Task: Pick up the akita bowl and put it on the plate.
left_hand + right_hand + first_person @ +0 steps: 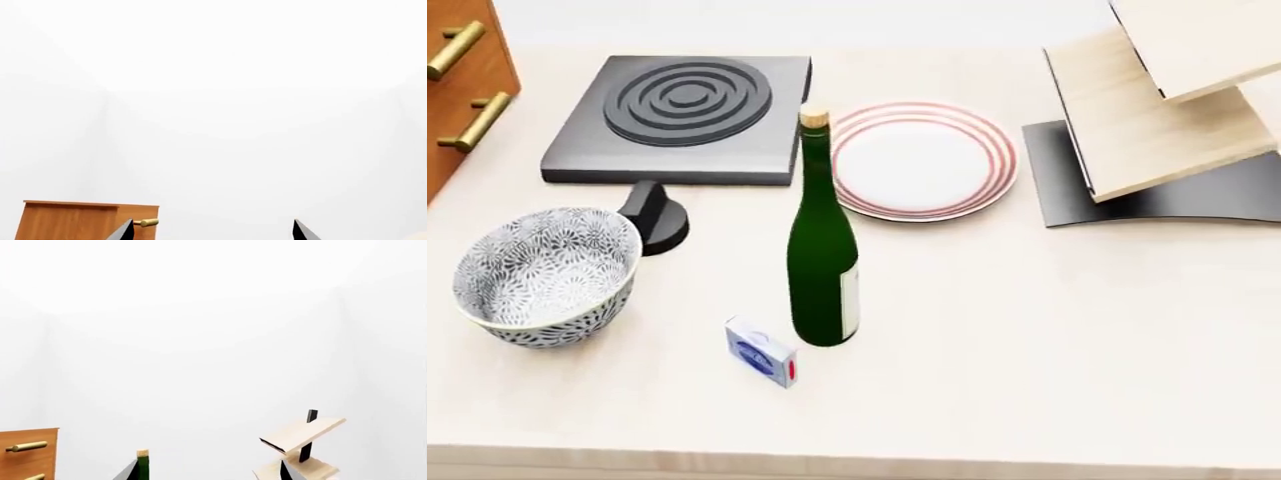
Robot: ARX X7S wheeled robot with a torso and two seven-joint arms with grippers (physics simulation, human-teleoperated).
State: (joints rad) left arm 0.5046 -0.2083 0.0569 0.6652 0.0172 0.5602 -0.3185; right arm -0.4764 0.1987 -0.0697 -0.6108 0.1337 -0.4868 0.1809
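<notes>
The akita bowl [547, 275] stands upright on the pale counter [1028, 340], with no gripper near it in the head view. Just beside it lies a black stove knob [657, 215], and beyond that the square grey stove burner [681, 118]. A green wine bottle [822, 260] stands upright between the bowl and the plate [924, 160], with a small blue and white box [761, 352] lying at its foot. The plate rests flat beside the burner, well apart from the bowl. Past it stands a tilted wooden rack [1154, 110] on a black base.

The left gripper [212, 232] shows only two dark fingertips set apart, holding nothing, with a wooden cabinet [73, 221] and its brass handle ahead of it. The right gripper [210, 474] likewise has its fingertips spread and empty; the bottle's cork shows by one fingertip, the rack ahead by the other.
</notes>
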